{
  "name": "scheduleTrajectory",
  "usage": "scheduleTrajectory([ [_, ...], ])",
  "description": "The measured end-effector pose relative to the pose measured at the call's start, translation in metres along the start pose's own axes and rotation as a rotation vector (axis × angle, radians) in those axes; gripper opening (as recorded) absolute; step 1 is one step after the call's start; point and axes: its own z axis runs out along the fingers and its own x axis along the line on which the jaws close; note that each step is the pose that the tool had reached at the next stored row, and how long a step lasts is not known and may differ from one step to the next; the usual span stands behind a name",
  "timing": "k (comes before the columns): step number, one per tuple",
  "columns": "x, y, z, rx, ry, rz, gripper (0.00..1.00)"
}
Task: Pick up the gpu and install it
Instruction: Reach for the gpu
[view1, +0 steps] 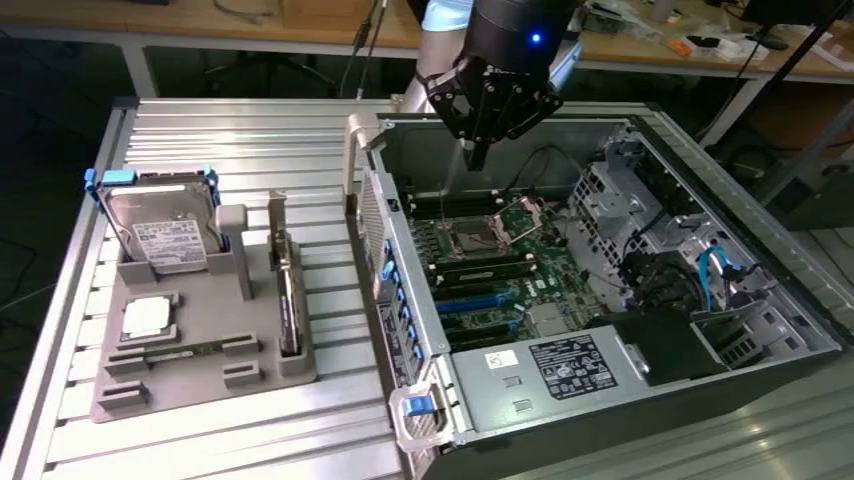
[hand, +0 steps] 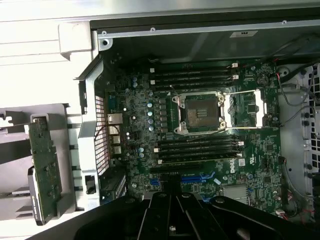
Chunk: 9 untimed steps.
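Pickup unstarted, I judge: the black gripper (view1: 474, 160) hangs over the open computer case (view1: 747, 400), fingers (hand: 160, 217) closed and empty (they must open first for the flat green gpu card (hand: 45, 167) beside it).

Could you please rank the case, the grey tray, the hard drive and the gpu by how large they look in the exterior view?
1. Case
2. Grey tray
3. Hard drive
4. Gpu. It stands edge-on and shows as a thin strip about as long as the drive, so this last pair is unsure.
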Motion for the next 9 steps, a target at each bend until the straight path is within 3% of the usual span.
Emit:
scheduleTrajectory([
  [5, 0.001, -0.0001, 0.0000, -0.0002, -0.0001, 0.000, 0.11],
  [9, 0.020, -0.0015, -0.0006, 0.0000, 0.0002, -0.002, 0.11],
])
